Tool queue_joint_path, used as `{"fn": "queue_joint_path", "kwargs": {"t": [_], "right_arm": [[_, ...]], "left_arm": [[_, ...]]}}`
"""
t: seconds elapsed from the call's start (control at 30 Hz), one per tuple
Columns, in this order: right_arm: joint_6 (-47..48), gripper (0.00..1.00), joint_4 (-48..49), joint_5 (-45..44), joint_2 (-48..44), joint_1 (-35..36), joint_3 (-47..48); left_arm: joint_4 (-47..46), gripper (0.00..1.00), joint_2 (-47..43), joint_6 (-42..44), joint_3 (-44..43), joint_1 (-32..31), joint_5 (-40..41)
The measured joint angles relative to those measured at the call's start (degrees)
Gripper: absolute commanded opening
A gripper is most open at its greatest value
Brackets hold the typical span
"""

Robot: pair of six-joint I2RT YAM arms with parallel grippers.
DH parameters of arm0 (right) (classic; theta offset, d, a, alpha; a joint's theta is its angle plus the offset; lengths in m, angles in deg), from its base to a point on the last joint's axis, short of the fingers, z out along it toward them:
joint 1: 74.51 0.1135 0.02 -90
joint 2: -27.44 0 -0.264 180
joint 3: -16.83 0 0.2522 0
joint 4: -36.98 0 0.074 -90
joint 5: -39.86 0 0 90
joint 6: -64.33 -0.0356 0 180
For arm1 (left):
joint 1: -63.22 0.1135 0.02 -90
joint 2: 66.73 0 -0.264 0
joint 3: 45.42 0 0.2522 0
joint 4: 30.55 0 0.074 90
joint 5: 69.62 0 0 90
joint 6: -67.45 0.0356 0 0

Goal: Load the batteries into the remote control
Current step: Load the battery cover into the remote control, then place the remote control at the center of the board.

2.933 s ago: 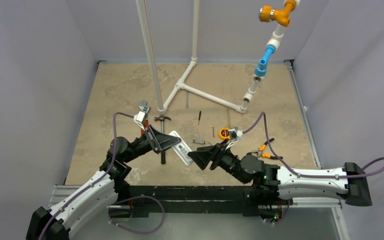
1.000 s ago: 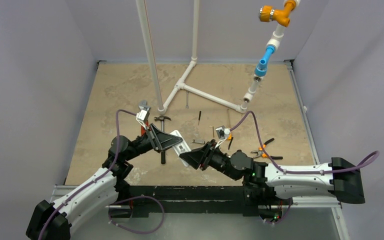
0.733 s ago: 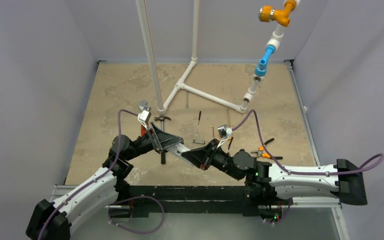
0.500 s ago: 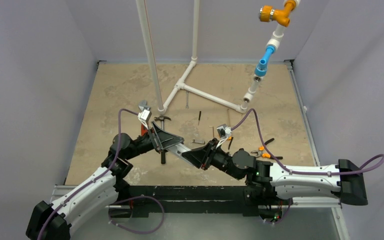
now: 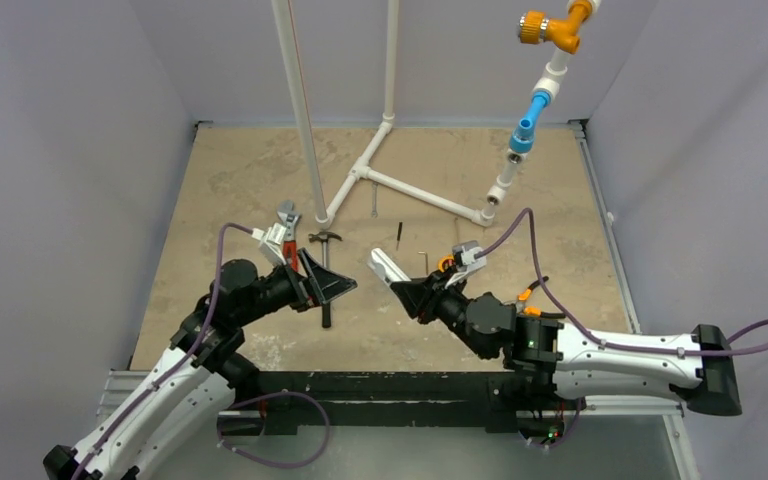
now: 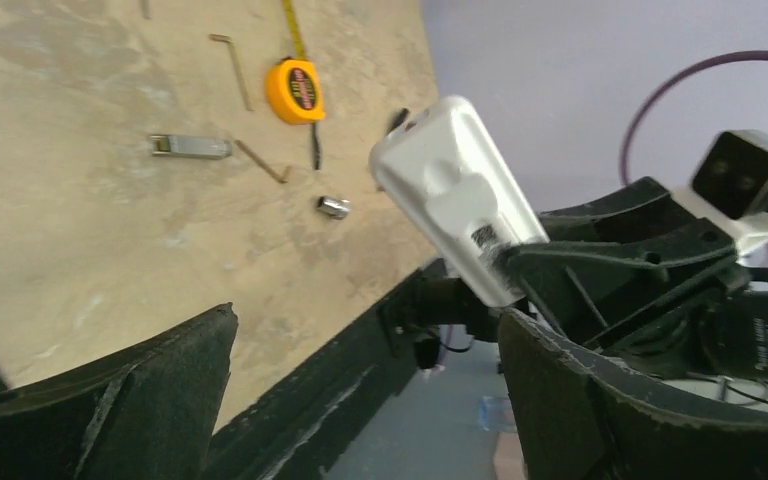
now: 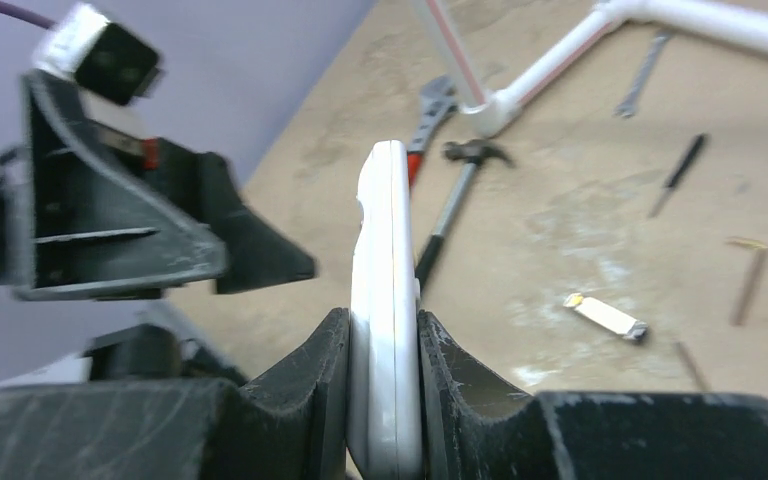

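My right gripper [image 7: 383,318] is shut on the remote control [image 7: 385,260], pinching the slim white handset edge-on between both pads and holding it off the table. From above, the remote control [image 5: 387,267] sticks out up and to the left of the right gripper [image 5: 415,293]. The left gripper [image 5: 340,288] hangs a short way left of it, open and empty. In the left wrist view the remote control [image 6: 455,195] shows its plain white back beyond the wide-spread left gripper [image 6: 365,320]. The batteries are out of view.
A white pipe frame [image 5: 400,185] stands at the back. Loose tools lie on the tan table: a hammer [image 5: 325,240], a wrench [image 5: 287,215], an orange tape measure [image 6: 300,90], a screwdriver [image 5: 398,233], orange-handled pliers [image 5: 525,295], a stubby silver cylinder [image 6: 333,207].
The left gripper let go of the remote control, opened wide and drew back to the left. The right gripper closed on the remote and carried it up and to the right.
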Motion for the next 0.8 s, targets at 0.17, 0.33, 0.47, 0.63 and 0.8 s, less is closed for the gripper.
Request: {"fn": "queue_joint_path", "kwargs": {"t": [0.17, 0.33, 0.47, 0.63, 0.8], "right_arm": [[9.86, 0.00, -5.01, -6.34, 9.75, -0.13, 4.00], [17.22, 0.00, -2.16, -5.97, 24.81, 0.22, 4.31], [21.00, 0.00, 4.90, -6.10, 32.00, 0.55, 1.20], [24.28, 0.00, 16.92, -7.56, 40.92, 1.27, 0.68], [32.70, 0.00, 38.16, -11.50, 51.74, 3.89, -2.12]], "left_arm": [[12.83, 1.00, -2.80, 5.64, -2.25, 0.00, 6.54], [20.17, 1.00, -4.96, 7.58, -2.25, 0.00, 9.97], [23.19, 1.00, -6.60, 8.02, -2.25, 0.00, 11.76], [24.33, 1.00, -7.63, 8.09, -2.25, 0.00, 12.52], [25.09, 1.00, -7.96, 8.13, -2.25, 0.00, 12.55]]}}
